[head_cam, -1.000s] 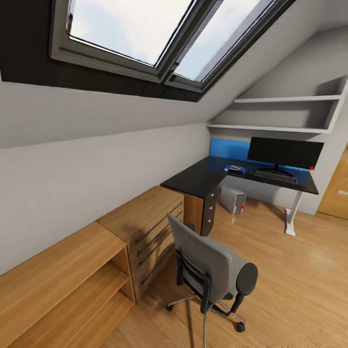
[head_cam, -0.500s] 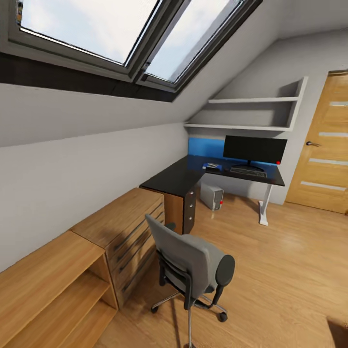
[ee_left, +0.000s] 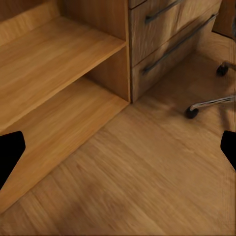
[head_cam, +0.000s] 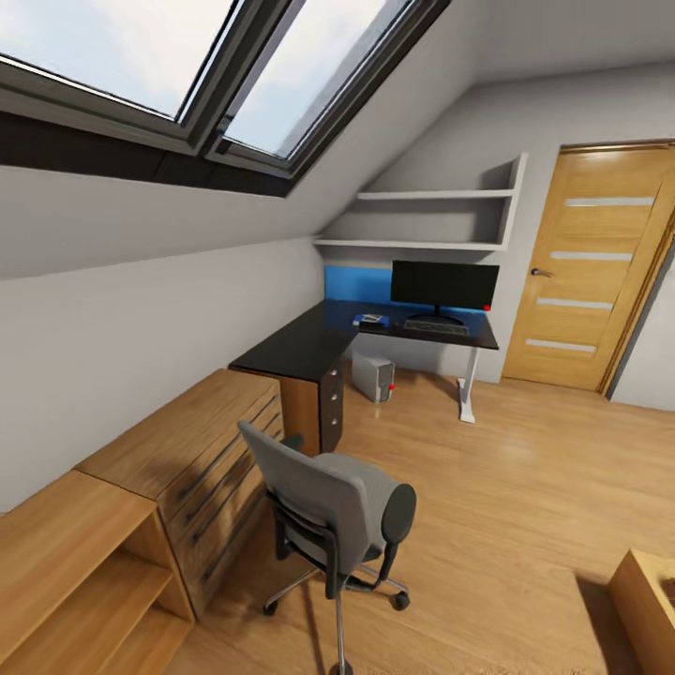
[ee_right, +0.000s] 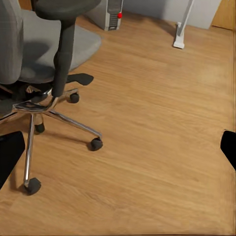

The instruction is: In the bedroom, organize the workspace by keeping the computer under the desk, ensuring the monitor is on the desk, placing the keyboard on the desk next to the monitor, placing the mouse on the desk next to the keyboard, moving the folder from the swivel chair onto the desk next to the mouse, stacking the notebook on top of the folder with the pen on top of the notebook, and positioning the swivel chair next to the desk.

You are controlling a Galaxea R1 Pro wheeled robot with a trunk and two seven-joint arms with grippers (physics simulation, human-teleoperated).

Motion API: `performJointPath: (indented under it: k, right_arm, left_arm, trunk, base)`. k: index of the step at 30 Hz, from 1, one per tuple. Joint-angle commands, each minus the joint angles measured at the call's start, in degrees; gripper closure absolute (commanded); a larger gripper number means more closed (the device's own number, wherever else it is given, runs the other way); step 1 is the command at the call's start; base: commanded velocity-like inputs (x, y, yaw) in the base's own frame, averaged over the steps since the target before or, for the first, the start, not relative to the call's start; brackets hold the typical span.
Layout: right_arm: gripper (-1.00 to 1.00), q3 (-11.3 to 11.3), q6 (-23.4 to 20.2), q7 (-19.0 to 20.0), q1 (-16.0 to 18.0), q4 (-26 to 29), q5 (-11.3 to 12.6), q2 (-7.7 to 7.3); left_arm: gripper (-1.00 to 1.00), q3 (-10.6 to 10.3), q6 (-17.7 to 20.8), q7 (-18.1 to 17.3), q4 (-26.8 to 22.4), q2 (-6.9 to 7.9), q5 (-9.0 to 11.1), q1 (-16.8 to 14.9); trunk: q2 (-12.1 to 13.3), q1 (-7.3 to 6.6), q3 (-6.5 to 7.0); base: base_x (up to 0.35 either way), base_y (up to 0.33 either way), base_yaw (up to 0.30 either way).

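The black L-shaped desk [head_cam: 300,343] stands in the far corner. On it are the monitor [head_cam: 444,285] and, in front of that, the keyboard [head_cam: 436,325]. A small blue flat thing with a darker piece on it [head_cam: 372,321] lies left of the keyboard, too small to name. The computer [head_cam: 373,378] [ee_right: 111,12] stands on the floor under the desk. The grey swivel chair [head_cam: 328,504] [ee_right: 49,46] is in the open, short of the desk, its seat bare. My left gripper [ee_left: 118,150] and right gripper [ee_right: 118,150] hang open over the floor, holding nothing.
A wooden dresser [head_cam: 192,441] [ee_left: 172,24] and a low open shelf unit [head_cam: 66,562] [ee_left: 59,64] line the left wall. A wooden door [head_cam: 586,267] is at the far right, wall shelves [head_cam: 431,220] hang above the desk, and a wooden box corner [head_cam: 647,600] sits lower right.
The whole head view has swung to the right, bringing the door and the box corner into sight. Desk, chair and computer keep their places in the room.
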State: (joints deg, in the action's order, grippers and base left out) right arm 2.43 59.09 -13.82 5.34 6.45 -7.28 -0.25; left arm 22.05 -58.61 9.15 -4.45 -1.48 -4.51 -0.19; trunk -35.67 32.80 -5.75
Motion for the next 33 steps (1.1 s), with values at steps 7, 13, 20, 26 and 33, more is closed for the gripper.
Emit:
performJointPath:
  k: [7, 13, 20, 26, 33]
  right_arm:
    - [-1.0, 0.2, 0.1, -0.6, 0.0, -0.1, -0.5, -0.01]
    - [-1.0, 0.2, 0.1, -0.7, 0.1, -0.1, -0.5, 0.0]
    - [-1.0, 0.2, 0.1, -0.7, 0.0, -0.1, -0.5, -0.01]
    - [-1.0, 0.2, 0.1, -0.6, 0.1, -0.1, -0.5, -0.01]
    - [-1.0, 0.2, 0.0, -0.6, 0.0, -0.1, -0.5, -0.01]
  left_arm:
    - [-1.0, 0.0, -0.1, 0.5, 0.0, -0.02, -0.5, 0.0]
    - [-1.0, 0.0, -0.1, 0.5, 0.0, -0.02, -0.5, 0.0]
    - [-1.0, 0.0, -0.1, 0.5, 0.0, -0.02, -0.5, 0.0]
    - [-1.0, 0.0, -0.1, 0.5, 0.0, -0.02, -0.5, 0.0]
    - [-1.0, 0.0, -0.1, 0.5, 0.0, -0.02, -0.5, 0.0]
  trunk:
    - [-0.1, 0.02, -0.5]
    - [-0.1, 0.02, -0.94]
    - [-0.1, 0.02, -1.39]
    - [-0.1, 0.02, -1.57]
    - [-0.1, 0.02, -1.71]
  base:
    - [0.0, 0.0, -0.22]
    - [0.0, 0.016, -0.158]
    - [0.0, 0.219, -0.189]
    - [0.0, 0.107, -0.261]
    - [0.0, 0.067, -0.272]
